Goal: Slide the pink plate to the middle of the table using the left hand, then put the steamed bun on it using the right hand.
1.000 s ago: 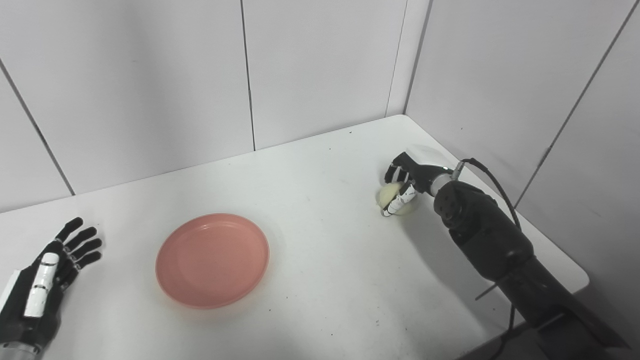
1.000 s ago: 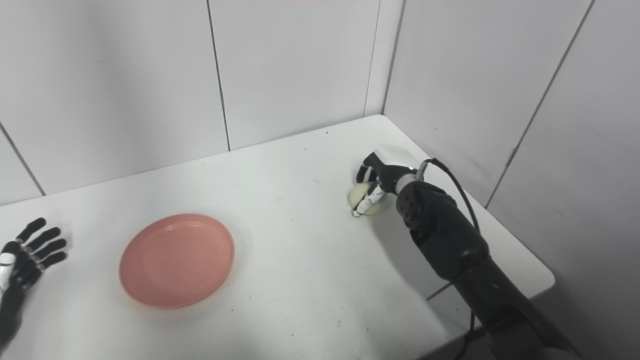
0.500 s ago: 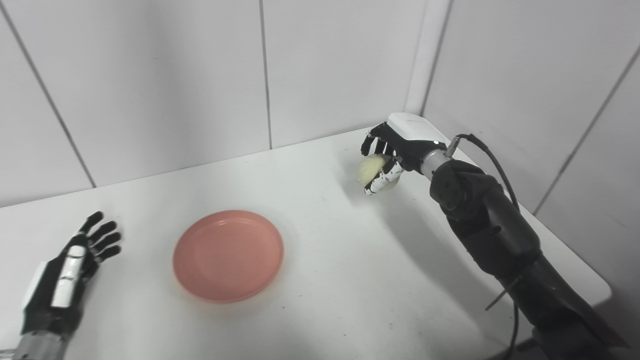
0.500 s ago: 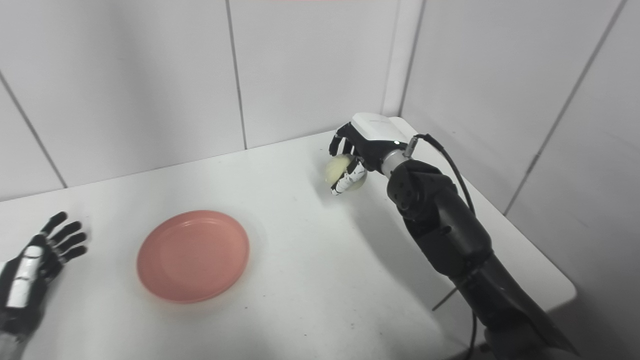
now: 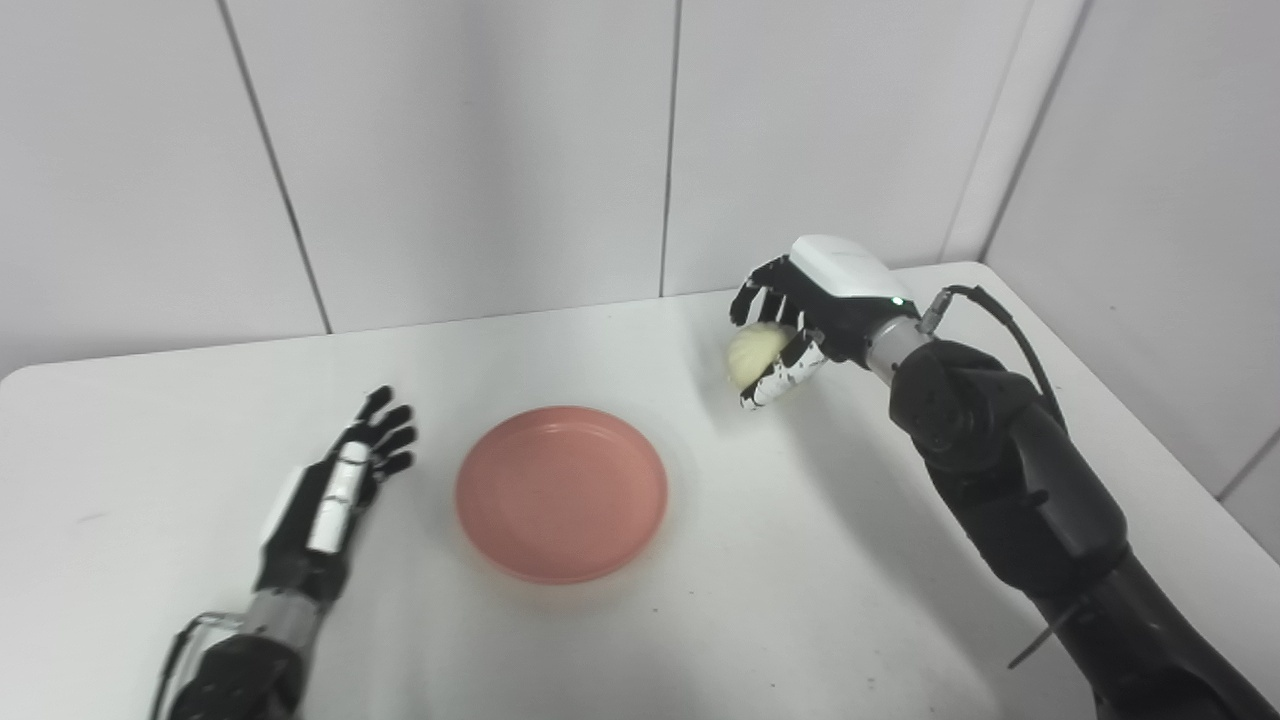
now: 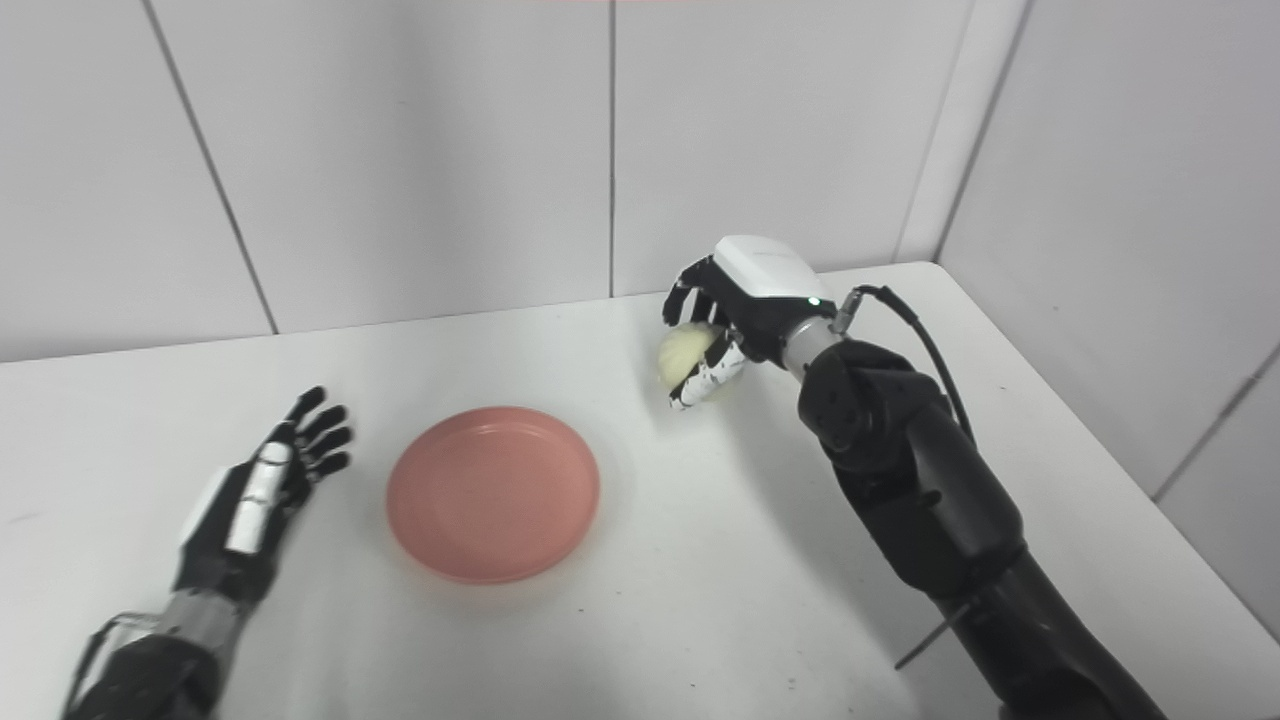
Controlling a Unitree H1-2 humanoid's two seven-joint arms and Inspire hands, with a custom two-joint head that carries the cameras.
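The pink plate [image 5: 562, 492] lies flat near the middle of the white table [image 5: 700, 620]. My right hand [image 5: 800, 320] is shut on the pale steamed bun [image 5: 752, 354] and holds it above the table, to the right of and beyond the plate. My left hand [image 5: 335, 490] is open and empty, flat near the table to the left of the plate, a small gap from its rim. In the right eye view the bun [image 6: 682, 356] and the plate [image 6: 493, 492] show the same way.
White wall panels close the table at the back and on the right. The table's right edge [image 5: 1150, 400] runs diagonally behind my right arm. A black cable [image 5: 1010, 330] loops off the right wrist.
The camera has swung left, shifting the whole picture. My right hand has lifted the bun off the table and carried it towards the plate. My left hand stays open and has moved closer to the plate.
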